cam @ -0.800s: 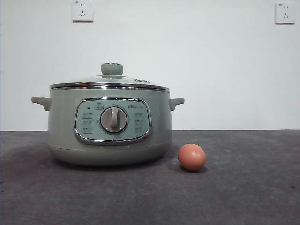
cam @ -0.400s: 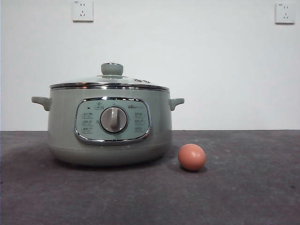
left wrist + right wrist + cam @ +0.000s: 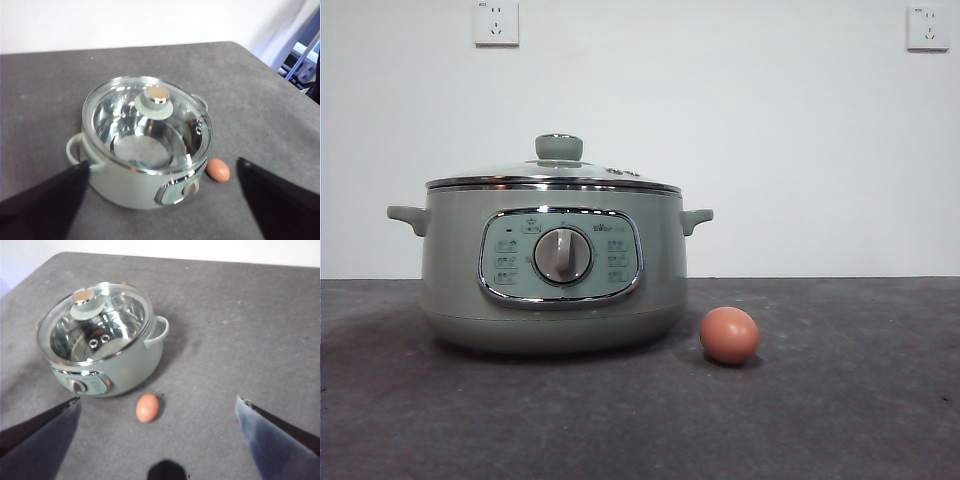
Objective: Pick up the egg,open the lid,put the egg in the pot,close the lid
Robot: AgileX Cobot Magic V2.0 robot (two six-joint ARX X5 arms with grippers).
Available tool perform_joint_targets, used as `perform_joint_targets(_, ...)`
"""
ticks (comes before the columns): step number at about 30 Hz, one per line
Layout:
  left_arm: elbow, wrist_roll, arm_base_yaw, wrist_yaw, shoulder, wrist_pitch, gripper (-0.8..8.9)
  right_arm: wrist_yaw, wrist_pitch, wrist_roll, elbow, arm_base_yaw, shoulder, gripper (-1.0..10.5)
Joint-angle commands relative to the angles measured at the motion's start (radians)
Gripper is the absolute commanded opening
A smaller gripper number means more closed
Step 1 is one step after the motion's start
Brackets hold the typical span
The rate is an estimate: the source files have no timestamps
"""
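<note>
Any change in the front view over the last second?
Nothing visibly changed. The egg lies on the table beside the pot, the lid sits on it, and no hand has come into that view.

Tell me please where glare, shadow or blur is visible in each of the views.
Front view: sharp and evenly lit, a soft shadow under the egg and beside the pot. Left wrist view: bright reflections on the lid, and the left gripper shows dark and blurred. Right wrist view: glare on the lid's rim, and the right gripper shows blurred.
</note>
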Motion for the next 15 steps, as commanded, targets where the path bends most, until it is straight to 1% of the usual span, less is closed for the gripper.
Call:
perform_joint_targets(1, 0.006, 0.011, -0.016, 0.003, 0.025, 0.045, 6.37, -0.002, 0.002, 0.004, 0.004, 0.0, 0.001, 6.0)
perform_joint_targets(6, 0.034, 0.012, -0.075, 0.0, 0.133, 0.095, 6.37, -0.05, -0.001, 0.009, 0.004, 0.001, 0.014, 6.0)
perform_joint_targets(10, 0.109, 0.019, -0.141, -0.013, 0.266, 0.111, 6.37, -0.05, -0.005, 0.011, 0.004, 0.001, 0.034, 6.0)
perform_joint_targets(15, 0.262, 0.071, -0.234, -0.106, 0.462, 0.096, 6.37, -0.05, -0.029, 0.011, 0.004, 0.001, 0.069, 6.0)
